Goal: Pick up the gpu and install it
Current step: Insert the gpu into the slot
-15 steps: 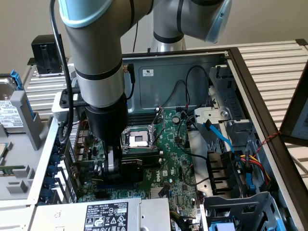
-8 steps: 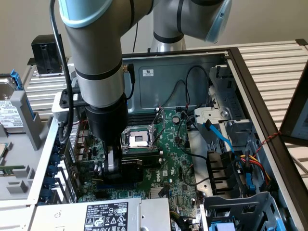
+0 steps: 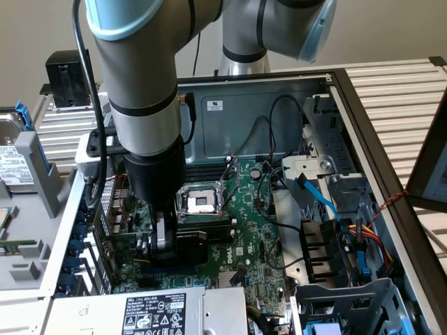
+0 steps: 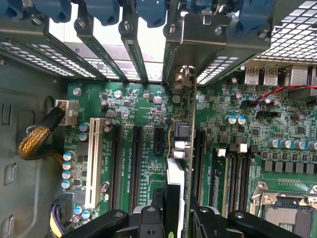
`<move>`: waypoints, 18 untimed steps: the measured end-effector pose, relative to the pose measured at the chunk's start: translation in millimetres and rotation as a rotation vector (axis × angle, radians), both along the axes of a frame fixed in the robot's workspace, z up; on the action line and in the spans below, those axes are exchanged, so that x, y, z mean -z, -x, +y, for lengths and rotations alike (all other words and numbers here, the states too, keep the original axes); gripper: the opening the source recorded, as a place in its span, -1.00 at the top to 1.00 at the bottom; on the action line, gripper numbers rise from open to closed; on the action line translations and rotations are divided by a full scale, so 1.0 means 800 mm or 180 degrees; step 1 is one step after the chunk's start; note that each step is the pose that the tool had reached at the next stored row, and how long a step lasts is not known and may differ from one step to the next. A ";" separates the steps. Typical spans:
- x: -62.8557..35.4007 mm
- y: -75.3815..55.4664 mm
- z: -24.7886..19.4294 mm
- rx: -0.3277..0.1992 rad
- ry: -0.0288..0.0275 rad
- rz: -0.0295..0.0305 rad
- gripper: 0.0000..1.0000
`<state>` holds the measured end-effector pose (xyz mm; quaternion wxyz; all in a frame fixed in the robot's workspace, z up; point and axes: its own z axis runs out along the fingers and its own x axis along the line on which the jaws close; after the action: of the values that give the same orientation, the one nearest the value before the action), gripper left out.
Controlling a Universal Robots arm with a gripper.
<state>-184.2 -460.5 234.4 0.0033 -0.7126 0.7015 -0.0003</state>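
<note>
Green gpu [image 4: 179, 163] edge-on over motherboard [image 4: 138, 104] slots, gripped.
Exterior view: grey arm [image 3: 140, 84] reaching down into open computer case [image 3: 279, 105], gripper [image 3: 162, 241] low near case's rear-slot edge, black card beside CPU socket [image 3: 202, 202]; slatted table [image 3: 398, 98] beneath. Wrist view: fingers [image 4: 151, 218] part-closed, clamped on gpu, its bracket meeting rear slot covers [image 4: 133, 49]; white PCI slot [image 4: 93, 161] alongside.

The arm [image 3: 140, 63] has smooth grey metal tubes with glossy pale-blue plastic caps. The gripper [image 4: 173, 223] is matt black. The gpu [image 4: 179, 148] has a green board with shiny silver parts. The case [image 3: 258, 105] is dull grey sheet metal. The cable [image 4: 37, 141] wears woven yellow braid.
</note>
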 end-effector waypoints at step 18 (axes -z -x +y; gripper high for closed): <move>0.000 0.000 -0.0001 -0.0050 0.0002 0.0003 0.44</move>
<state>-184.1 -460.6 234.1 0.0028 -0.7182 0.6959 -0.0002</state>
